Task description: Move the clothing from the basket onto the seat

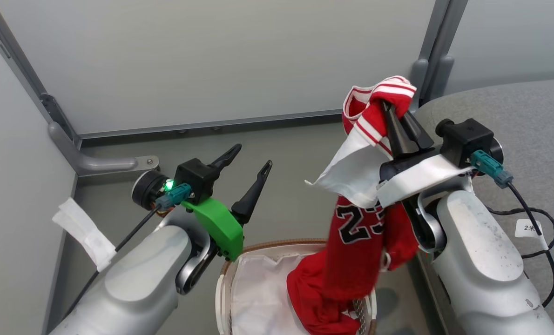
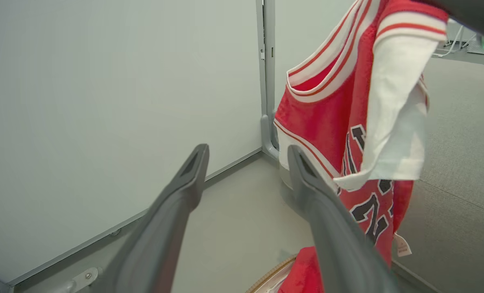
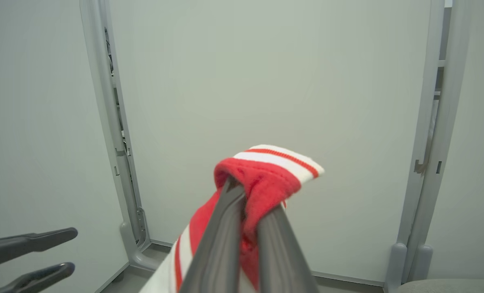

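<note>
The right gripper (image 1: 391,108), upper right of centre, is clenched on the clothing (image 1: 351,260). It hangs with its long axis vertical, its lower end above the basket (image 1: 277,244) at bottom centre, left of the seat (image 1: 533,116). The left gripper (image 1: 253,156) is spread wide and empty.

My right gripper (image 3: 246,199) comes up from 6 o'clock with both fingers squeezed tight on the jersey (image 3: 266,175). It's a red bunch with a white-and-red striped band folded over the tips, just below centre, and more of it hangs down toward 7. My left gripper (image 3: 71,249) pokes in at 8 o'clock, fingers spread, nothing between them. Pale wall panels (image 3: 266,81) sit behind, with grey posts (image 3: 433,122) at 10 and 2 and a sliver of sofa (image 3: 449,285) at 5.
</note>
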Robot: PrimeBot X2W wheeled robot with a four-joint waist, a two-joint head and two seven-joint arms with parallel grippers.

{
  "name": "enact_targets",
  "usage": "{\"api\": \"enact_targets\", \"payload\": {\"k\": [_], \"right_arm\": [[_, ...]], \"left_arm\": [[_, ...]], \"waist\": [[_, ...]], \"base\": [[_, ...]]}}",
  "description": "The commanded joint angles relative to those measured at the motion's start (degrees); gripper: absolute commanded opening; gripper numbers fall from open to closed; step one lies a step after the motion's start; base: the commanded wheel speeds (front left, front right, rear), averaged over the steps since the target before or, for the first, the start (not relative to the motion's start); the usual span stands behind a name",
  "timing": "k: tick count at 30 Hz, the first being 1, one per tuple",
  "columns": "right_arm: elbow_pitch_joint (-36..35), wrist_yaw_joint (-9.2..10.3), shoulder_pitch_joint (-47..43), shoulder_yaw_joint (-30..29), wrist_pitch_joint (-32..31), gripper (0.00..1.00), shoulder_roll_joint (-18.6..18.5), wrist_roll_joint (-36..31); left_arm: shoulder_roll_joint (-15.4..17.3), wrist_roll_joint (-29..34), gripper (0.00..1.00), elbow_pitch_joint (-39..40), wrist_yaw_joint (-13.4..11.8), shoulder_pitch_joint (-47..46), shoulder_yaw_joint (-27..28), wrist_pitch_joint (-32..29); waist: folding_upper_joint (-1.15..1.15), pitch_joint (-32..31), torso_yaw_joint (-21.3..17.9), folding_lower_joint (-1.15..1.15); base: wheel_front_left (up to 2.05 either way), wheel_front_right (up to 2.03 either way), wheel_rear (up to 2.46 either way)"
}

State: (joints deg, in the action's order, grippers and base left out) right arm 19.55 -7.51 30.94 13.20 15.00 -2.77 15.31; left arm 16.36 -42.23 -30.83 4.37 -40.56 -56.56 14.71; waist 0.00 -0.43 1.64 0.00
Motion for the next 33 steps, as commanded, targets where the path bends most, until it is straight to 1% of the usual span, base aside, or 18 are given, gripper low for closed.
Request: {"api": "enact_targets", "payload": {"k": [1,4,9,12,14,17,25,29,33], "right_arm": [[-0.5,0.04,-0.7,-0.8,0.3,0.00,-0.2,-0.7],[-0.8,0.04,-0.1,-2.2,0.3,0.00,-0.2,-1.8],[-1.4,0.04,1.8,-4.2,0.3,0.00,-0.2,-4.7],[-1.4,0.04,2.6,-5.3,0.3,0.00,-0.2,-6.7],[-1.4,0.04,3.1,-5.9,0.3,0.00,-0.4,-8.2],[-2.1,0.04,4.0,-6.2,0.3,0.00,-1.8,-9.7],[-4.2,0.04,3.5,-6.3,0.3,0.00,-5.9,-9.8],[-5.1,0.04,2.8,-6.7,0.3,0.00,-6.5,-9.3],[-6.0,0.04,2.3,-7.6,0.3,0.00,-6.6,-9.0]], "left_arm": [[-0.2,0.2,1.00,0.2,-0.5,2.0,0.7,0.3],[-0.2,0.6,1.00,0.2,-1.0,4.0,2.0,0.5],[-0.3,2.6,1.00,2.2,-1.7,7.1,6.0,0.5],[-0.9,3.9,1.00,3.6,-1.5,8.7,8.3,0.5],[-1.4,5.5,1.00,4.2,-1.5,9.9,9.6,0.5],[-2.4,7.5,1.00,5.0,-1.2,11.2,11.4,0.5],[-4.8,13.1,1.00,4.5,0.6,11.9,14.2,0.5],[-5.7,15.1,1.00,3.8,1.4,10.8,15.0,0.5],[-6.4,17.0,1.00,3.5,2.1,9.6,15.2,0.5]], "waist": [[0.00,0.2,-0.2,0.00],[0.00,0.5,-0.5,0.00],[0.00,1.2,-2.2,0.00],[0.00,1.7,-3.7,0.00],[0.00,2.2,-5.0,0.00],[0.00,3.5,-7.4,0.00],[0.00,7.8,-14.7,0.00],[0.00,10.2,-18.1,0.00],[0.00,12.8,-20.5,0.00]], "base": [[0.00,0.00,0.00],[0.00,0.00,0.00],[0.00,0.00,0.00],[0.00,0.00,0.00],[0.00,0.00,0.00],[0.00,0.00,0.00],[0.00,0.00,0.00],[0.00,0.00,0.00],[0.00,0.00,0.00]]}}
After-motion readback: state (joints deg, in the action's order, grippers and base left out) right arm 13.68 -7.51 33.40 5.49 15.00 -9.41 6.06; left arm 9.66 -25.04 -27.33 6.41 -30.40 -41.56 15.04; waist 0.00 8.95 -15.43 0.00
